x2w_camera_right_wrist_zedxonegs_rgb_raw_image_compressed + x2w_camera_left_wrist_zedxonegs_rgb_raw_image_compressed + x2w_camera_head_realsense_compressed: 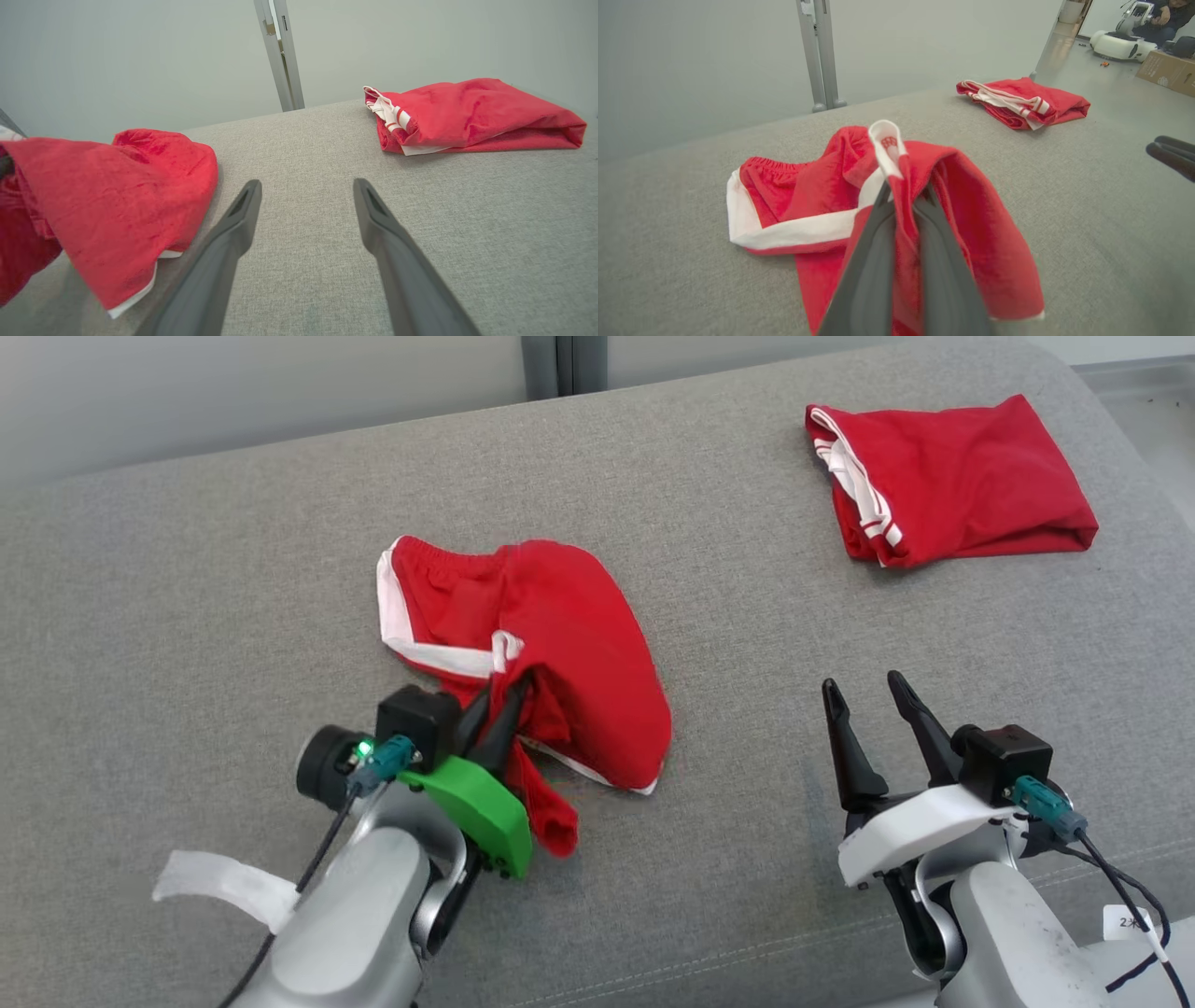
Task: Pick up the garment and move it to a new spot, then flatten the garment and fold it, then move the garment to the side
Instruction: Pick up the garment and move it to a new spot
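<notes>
Head view: a crumpled pair of red shorts with white trim and an elastic waistband [579, 644] lies left of centre on a grey woven-fabric upholstered surface [233, 569]. The left gripper [504, 702], which has a green guard behind its fingers, has its two dark fingers pressed together on a raised fold at the near edge of the shorts. A narrow tail of red cloth hangs beside the guard. The right gripper [864, 689], with a white guard, hovers at lower right with its fingers spread wide and nothing between them, well apart from the shorts. A second red garment with white stripes, folded into a rough rectangle [962, 485], rests at the far right of the upholstery.

Left wrist view: the left gripper [906, 191] pinches a ridge of red cloth topped by a white tab, and the waistband of the shorts [784, 196] trails to the left. The folded garment [1017, 100] sits beyond.

Right wrist view: the right gripper [306, 186] points over bare upholstery, with the shorts [117, 196] to its left and the folded garment [476, 112] ahead to its right.
</notes>
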Robot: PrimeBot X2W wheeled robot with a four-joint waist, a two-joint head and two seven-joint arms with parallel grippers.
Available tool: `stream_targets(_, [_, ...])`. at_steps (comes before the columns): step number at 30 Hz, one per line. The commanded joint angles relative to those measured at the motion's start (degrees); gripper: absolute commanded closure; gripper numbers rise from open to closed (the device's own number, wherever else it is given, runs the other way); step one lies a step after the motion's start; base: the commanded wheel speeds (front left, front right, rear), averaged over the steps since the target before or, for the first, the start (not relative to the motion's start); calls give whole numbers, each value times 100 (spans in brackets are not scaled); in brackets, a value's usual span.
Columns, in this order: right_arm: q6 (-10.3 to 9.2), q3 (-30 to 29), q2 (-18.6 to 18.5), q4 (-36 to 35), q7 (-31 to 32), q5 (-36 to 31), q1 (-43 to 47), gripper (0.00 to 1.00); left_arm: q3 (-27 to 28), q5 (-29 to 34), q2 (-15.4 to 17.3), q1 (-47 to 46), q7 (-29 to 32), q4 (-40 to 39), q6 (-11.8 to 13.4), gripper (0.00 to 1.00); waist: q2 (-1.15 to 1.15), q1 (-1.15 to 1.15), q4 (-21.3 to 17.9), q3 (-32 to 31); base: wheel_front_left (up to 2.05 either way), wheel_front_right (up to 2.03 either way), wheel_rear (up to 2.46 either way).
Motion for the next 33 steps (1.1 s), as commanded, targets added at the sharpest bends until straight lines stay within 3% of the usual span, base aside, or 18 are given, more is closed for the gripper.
stream_targets(1, [0, 24, -12, 20, -38, 37, 21, 0, -66, 12, -37, 134, -53, 172, -50, 100, 0, 0, 12, -62, 0, 0, 0])
stream_targets(9, [0, 104, -13, 87, 5, 28, 101, 0, -243, -44, -399, 344, -358, 1157, -266, 100, 0, 0, 90, -276, 0, 0, 0])
stream_targets(10, [0, 108, -14, 90, 12, 26, 117, 0, -248, -36, -430, 354, -391, 1230, -279, 68, 0, 0, 103, -299, 0, 0, 0])
stream_targets(11, [0, 117, -13, 94, 21, 26, 131, 0, -256, -17, -450, 361, -400, 1275, -290, 49, 0, 0, 113, -320, 0, 0, 0])
stream_targets(12, [0, 119, -13, 96, 24, 27, 148, 0, -257, -6, -479, 368, -412, 1308, -295, 0, 0, 0, 127, -343, 0, 0, 0])
stream_targets(19, [0, 85, -14, 75, 43, 23, 230, 0, -23, 186, -553, 670, -438, 763, -196, 0, 0, 0, 214, -482, 0, 0, 0])
stream_targets(33, [0, -40, -12, 20, 74, 39, 517, 0, 682, 679, -183, 1776, -436, -978, 213, 0, 0, 0, 496, -790, 0, 0, 0])
